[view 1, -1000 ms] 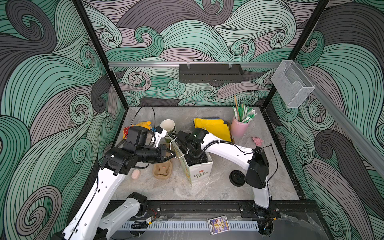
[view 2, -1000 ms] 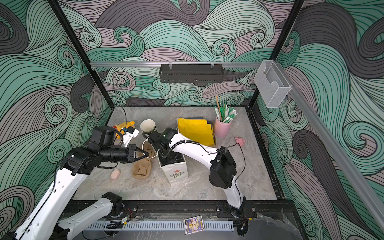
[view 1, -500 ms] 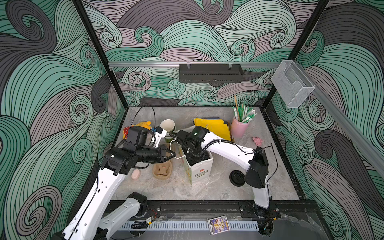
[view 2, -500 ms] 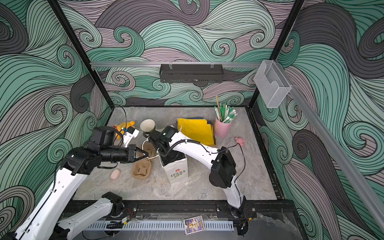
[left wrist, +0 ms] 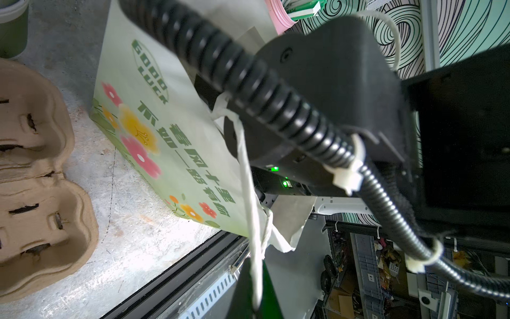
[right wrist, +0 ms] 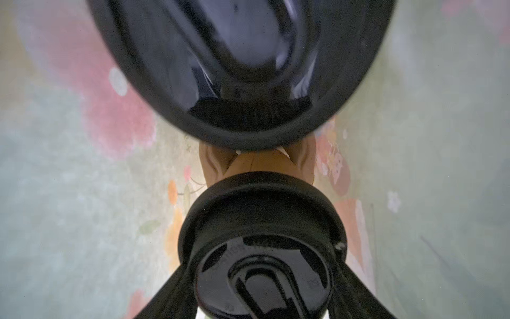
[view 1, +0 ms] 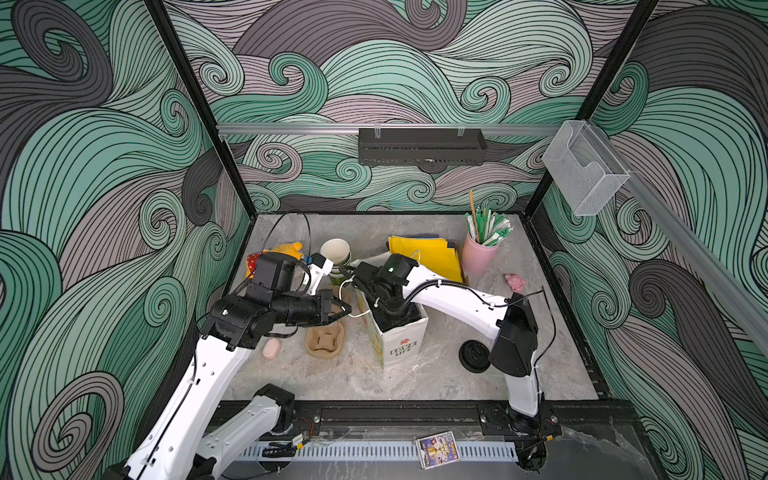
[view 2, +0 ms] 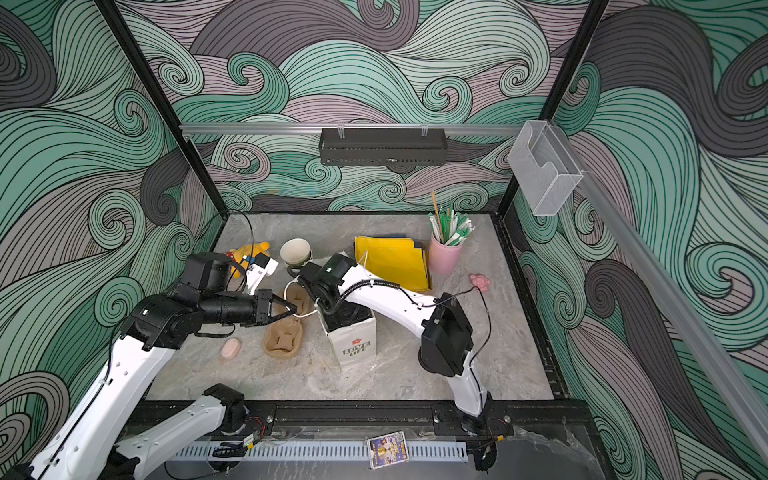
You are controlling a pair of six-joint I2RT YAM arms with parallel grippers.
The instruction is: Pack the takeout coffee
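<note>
R arm bends down into the open top of the paper bag [view 1: 401,345], which stands upright mid-table. R gripper [right wrist: 265,279] is inside it, hidden in both top views. R wrist view looks down into the bag: 2 takeout coffees w/ black sip lids sit side by side btwn the floral walls. The nearer lidded cup [right wrist: 262,248] sits btwn the R fingers [right wrist: 171,292], which press on its 2 sides just under the lid rim, a wide pinch on that cup. The tan lidded cup [right wrist: 242,55] is just beside it, blurred, lids nearly touching, a strip of tan body showing btwn them. Can't tell if either cup rests on the bag floor.

L gripper [view 1: 343,311] reaches in level from the left, jaws pressed together on the bag's white cord handle [view 1: 358,314].

On the table: pulp cup carrier [view 1: 324,340] just left of the bag, pink oval lump [view 1: 272,348] left of that, loose black lid [view 1: 473,355] right of the bag. At the back: stack of lidless cups [view 1: 336,251], yellow flat sheets [view 1: 428,255], pink tumbler of straws [view 1: 480,253].
</note>
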